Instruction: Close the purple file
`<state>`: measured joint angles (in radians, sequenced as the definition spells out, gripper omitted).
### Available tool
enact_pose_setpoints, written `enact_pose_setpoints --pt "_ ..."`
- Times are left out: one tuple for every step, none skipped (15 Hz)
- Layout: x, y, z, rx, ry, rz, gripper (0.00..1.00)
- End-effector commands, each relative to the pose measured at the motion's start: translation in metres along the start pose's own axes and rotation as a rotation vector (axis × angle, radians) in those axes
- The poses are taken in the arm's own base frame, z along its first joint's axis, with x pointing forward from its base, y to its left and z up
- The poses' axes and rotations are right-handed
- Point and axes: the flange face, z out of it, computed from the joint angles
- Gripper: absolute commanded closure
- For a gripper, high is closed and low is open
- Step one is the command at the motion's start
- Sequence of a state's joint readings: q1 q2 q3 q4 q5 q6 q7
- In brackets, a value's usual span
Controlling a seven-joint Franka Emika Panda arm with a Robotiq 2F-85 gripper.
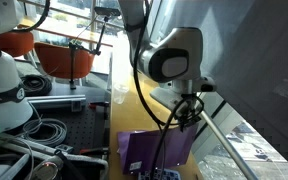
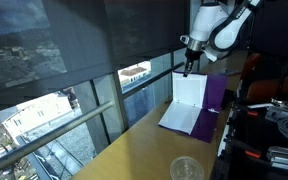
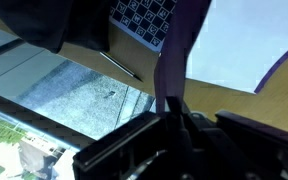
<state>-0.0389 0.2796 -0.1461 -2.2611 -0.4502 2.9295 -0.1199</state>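
Observation:
The purple file (image 2: 212, 98) lies open on the yellow tabletop strip (image 2: 134, 150) by the window. One cover stands raised, with white paper (image 2: 188, 92) facing along the table, and the other half lies flat. My gripper (image 2: 187, 68) is at the raised cover's top edge. In the wrist view the thin purple cover edge (image 3: 174, 55) runs down between the fingers of the gripper (image 3: 170, 108), which are shut on it. White paper (image 3: 234, 40) shows beside the cover. In an exterior view the gripper (image 1: 189, 112) hangs above the file (image 1: 149, 150).
A clear cup (image 2: 186, 168) stands on the strip nearer the camera. The window glass and blind (image 2: 74, 60) run along one side. On the other side are a black perforated board with cables (image 1: 54, 130) and a white robot base (image 1: 4, 90).

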Motion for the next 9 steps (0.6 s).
enact_pose_setpoints --pt "0.013 -0.003 0.014 -0.023 0.011 -0.003 1.00" --pt "0.016 -0.005 0.019 -0.023 0.008 -0.003 1.00" --pt "0.020 -0.007 0.025 -0.026 0.005 -0.002 0.90" --pt "0.023 -0.009 0.029 -0.025 0.000 0.003 0.72" --pt "0.029 -0.013 0.032 -0.024 0.000 0.007 0.67" --pt "0.034 -0.017 0.035 -0.023 0.000 0.009 0.58" --pt "0.041 -0.022 0.038 -0.025 0.002 0.011 0.52" --pt "0.047 -0.026 0.039 -0.022 0.004 0.008 0.45" --pt "0.055 -0.036 0.039 -0.024 0.009 0.004 0.37"
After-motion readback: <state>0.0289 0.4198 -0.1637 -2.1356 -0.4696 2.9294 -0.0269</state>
